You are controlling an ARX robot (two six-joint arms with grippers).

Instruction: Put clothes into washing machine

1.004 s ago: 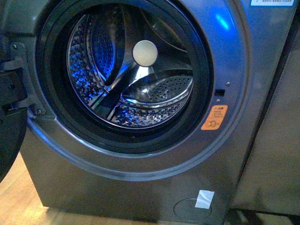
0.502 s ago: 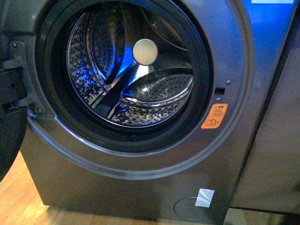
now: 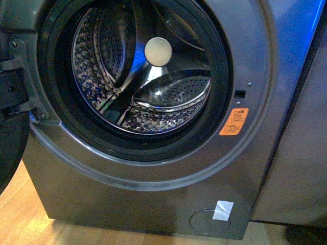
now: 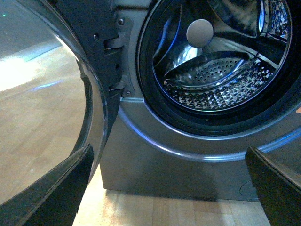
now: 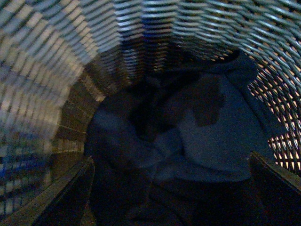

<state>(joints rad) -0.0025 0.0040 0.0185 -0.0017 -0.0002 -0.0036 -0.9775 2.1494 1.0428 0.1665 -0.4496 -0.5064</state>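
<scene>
**Machine open and empty; clothes not yet picked up**

In the front view the washing machine (image 3: 255, 51) fills the frame, its steel drum (image 3: 168, 97) at upper centre showing bare perforated metal and nothing inside. The door (image 4: 47, 94) is swung wide open, as the left wrist view shows, so the mouth is clear for loading.

The clothes (image 5: 188, 136) are nowhere near the drum. The right wrist view shows them as a dark navy heap in the bottom of a woven basket (image 5: 56, 61). That view is dim and blurred, so I cannot tell whether it is one garment or several.

The right gripper (image 5: 171, 188) hangs over the heap with its jaws apart and nothing between them. The left gripper (image 4: 171, 188) faces the machine's front, jaws likewise apart and empty.

By my reading only the opening of the door is done. Grasping the cloth, lifting it out, carrying it across and pushing it into the drum all remain.
</scene>
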